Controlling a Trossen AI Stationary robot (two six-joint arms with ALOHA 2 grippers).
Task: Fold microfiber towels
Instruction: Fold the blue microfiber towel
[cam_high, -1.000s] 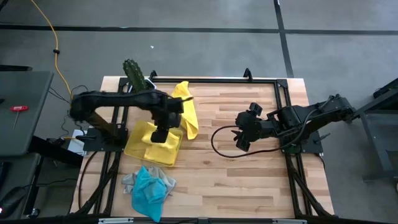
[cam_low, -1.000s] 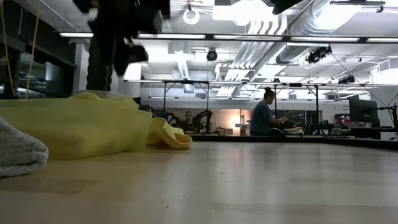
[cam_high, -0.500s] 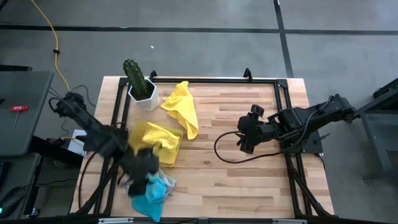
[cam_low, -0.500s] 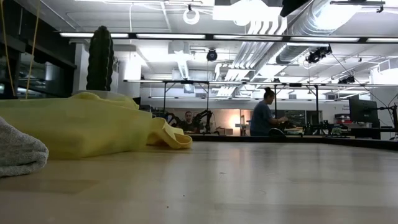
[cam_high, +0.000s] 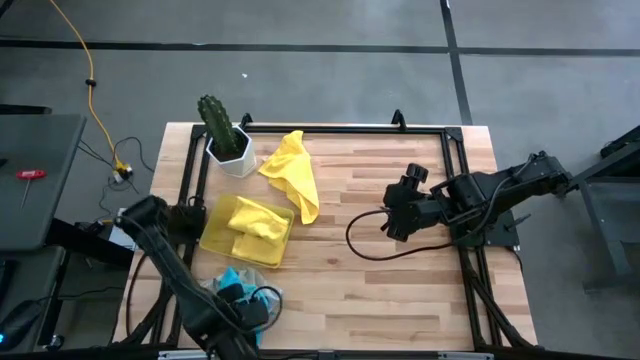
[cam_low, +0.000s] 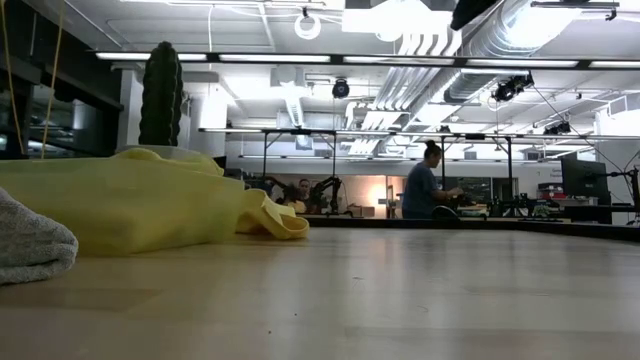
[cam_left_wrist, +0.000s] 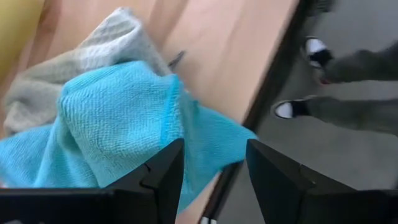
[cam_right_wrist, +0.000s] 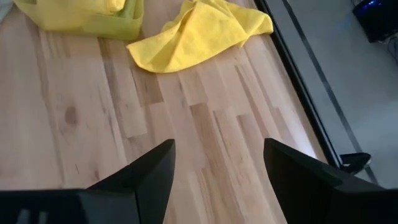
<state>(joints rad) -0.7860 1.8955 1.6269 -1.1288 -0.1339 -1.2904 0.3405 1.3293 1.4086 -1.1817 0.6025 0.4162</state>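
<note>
A pick-up is judged to be in hand: the left gripper (cam_left_wrist: 208, 180) is poised over the heap at the table's near-left edge, where the turquoise towel (cam_left_wrist: 118, 134) lies on top of the grey towel (cam_left_wrist: 74, 81). Its fingers are seen parted, with the turquoise cloth showing in the gap between them, and nothing is yet gripped. The left arm is stretched from its base along the table's left side, its wrist bent down over the heap. The next move would seem to call for the fingers to be lowered and closed on one layer only, since both cloths overlap. Further back, folded yellow cloth lies in the yellow tray (cam_high: 215, 243), and a loose yellow towel (cam_high: 292, 172) is crumpled beside it. The right gripper (cam_high: 392, 216) waits mid-table, released and empty.
</note>
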